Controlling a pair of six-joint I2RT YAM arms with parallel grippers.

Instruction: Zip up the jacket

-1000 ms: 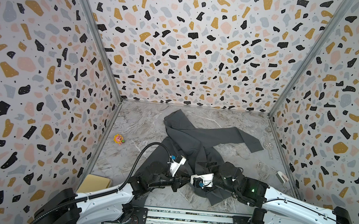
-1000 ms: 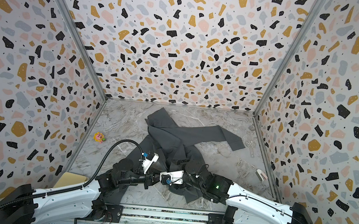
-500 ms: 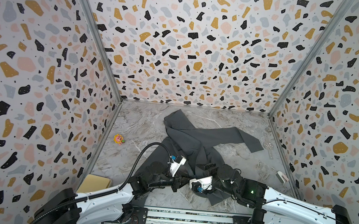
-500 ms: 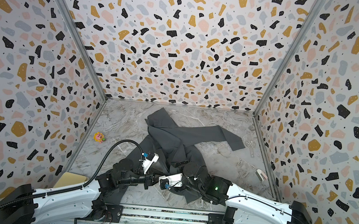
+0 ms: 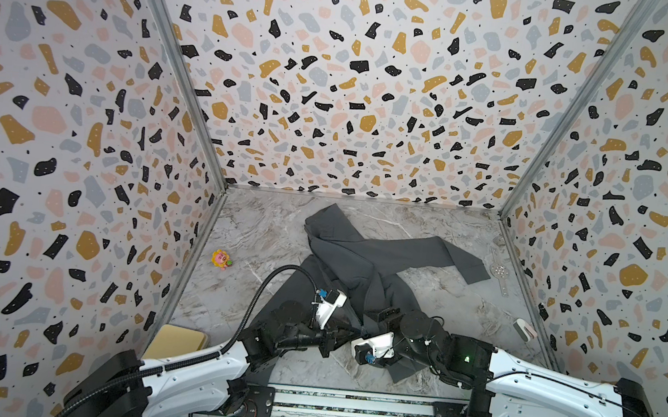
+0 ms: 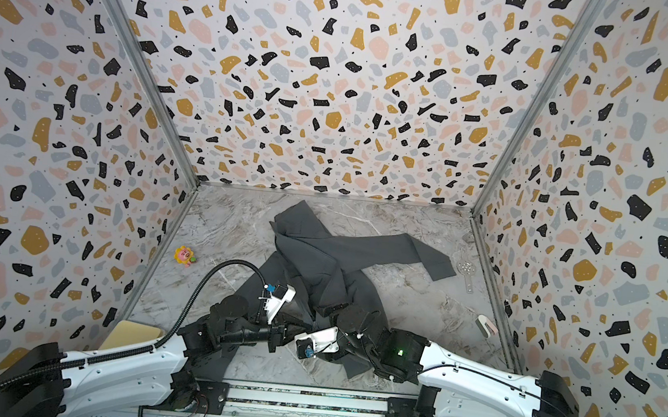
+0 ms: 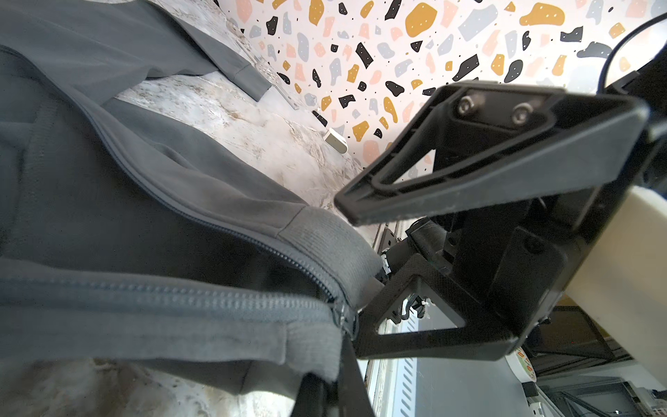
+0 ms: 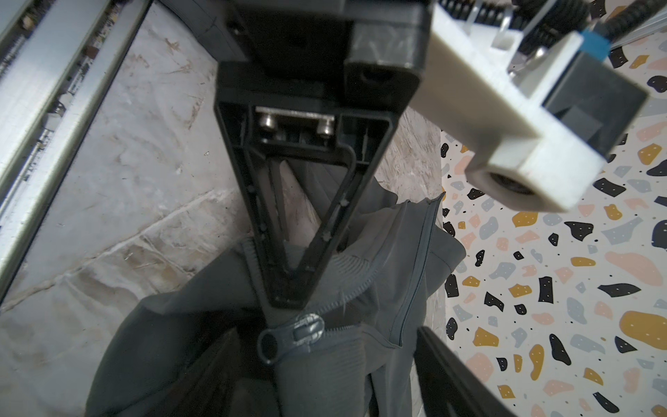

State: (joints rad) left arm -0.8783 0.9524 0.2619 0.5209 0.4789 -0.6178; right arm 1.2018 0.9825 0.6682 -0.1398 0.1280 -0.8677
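Observation:
The dark grey jacket (image 5: 365, 258) (image 6: 332, 255) lies crumpled on the marble floor, one sleeve stretched to the right. Its lower hem is lifted at the front between both arms. My left gripper (image 5: 347, 331) (image 6: 291, 331) (image 7: 325, 391) is shut on the ribbed hem right beside the zipper's bottom end. The grey zipper slider (image 8: 288, 335) (image 7: 341, 317) sits at that hem, just past the left fingertip. My right gripper (image 5: 364, 330) (image 8: 325, 375) (image 7: 350, 274) is open, its fingers standing wide on either side of the hem and slider without touching them.
A small yellow and pink flower toy (image 5: 221, 259) lies near the left wall. A tan block (image 5: 177, 342) sits in the front left corner. A clear plastic strip (image 5: 499, 271) and a small white piece (image 5: 523, 330) lie by the right wall. The metal rail (image 5: 347, 403) runs along the front.
My right gripper has shifted slightly toward the front and the left gripper, staying open. The left gripper keeps its hold on the hem and has not moved.

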